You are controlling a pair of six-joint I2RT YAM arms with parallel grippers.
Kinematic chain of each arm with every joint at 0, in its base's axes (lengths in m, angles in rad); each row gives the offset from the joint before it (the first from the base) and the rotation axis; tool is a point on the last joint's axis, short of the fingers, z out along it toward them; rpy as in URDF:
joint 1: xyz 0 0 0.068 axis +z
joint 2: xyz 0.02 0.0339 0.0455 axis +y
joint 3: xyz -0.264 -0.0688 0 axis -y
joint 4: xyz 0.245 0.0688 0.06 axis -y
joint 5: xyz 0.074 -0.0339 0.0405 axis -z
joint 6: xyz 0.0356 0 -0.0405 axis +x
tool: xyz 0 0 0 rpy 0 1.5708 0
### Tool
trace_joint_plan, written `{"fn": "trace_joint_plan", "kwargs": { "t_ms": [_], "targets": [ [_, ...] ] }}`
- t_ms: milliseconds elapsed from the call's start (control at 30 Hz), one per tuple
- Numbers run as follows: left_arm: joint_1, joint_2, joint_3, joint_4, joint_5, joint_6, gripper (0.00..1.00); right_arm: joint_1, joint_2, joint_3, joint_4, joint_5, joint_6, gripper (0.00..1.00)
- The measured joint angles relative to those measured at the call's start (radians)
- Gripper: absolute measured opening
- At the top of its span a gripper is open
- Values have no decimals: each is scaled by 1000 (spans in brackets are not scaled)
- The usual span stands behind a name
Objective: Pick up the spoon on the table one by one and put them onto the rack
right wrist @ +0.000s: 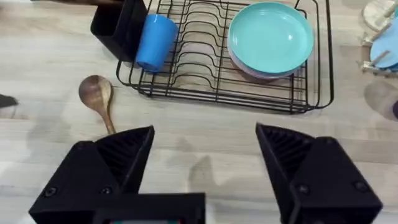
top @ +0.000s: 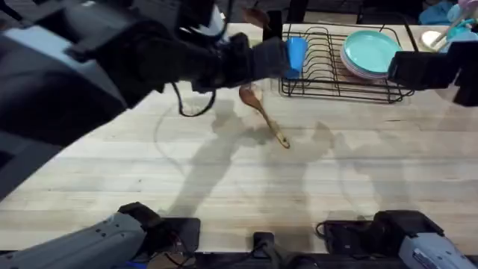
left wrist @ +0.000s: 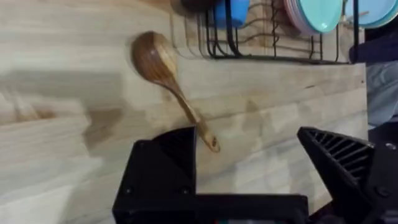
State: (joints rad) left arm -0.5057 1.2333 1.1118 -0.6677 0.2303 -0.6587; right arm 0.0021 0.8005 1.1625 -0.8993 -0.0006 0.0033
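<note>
The spoon (top: 263,116) lies on open table (top: 224,187) just outside the rack (top: 336,82) edge, both arms' fingers spread wide.

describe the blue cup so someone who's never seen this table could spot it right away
Find the black wire rack at the far side of the table. At the end opposite the stacked turquoise plates, a black cutlery cup stands, and the blue cup lies tipped beside it. It is the one solid blue cylinder, where its neighbours are black, turquoise or wooden.
</note>
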Motion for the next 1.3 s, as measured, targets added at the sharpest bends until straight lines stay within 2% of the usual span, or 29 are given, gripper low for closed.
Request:
{"fn": "trace_joint_plan", "kwargs": {
  "t_ms": [167,200,233,433,633,667,900,1300],
  "targets": [
    [-58,47,0,-1,-46,-59,995,0,0,0,0,0,0,992],
    [-86,78,0,1,-73,-99,995,0,0,0,0,0,0,992],
    [-93,87,0,2,-81,-108,995,0,0,0,0,0,0,992],
    [-146,159,0,9,-138,-139,995,0,0,0,0,0,0,992],
    [-192,236,0,32,-160,-164,995,0,0,0,0,0,0,992],
    [-209,284,0,47,-194,-169,995,0,0,0,0,0,0,992],
    [-210,357,0,56,-244,-172,995,0,0,0,0,0,0,992],
    [-210,463,0,131,-279,-172,997,0,0,0,-11,0,0,992]
  ]
}}
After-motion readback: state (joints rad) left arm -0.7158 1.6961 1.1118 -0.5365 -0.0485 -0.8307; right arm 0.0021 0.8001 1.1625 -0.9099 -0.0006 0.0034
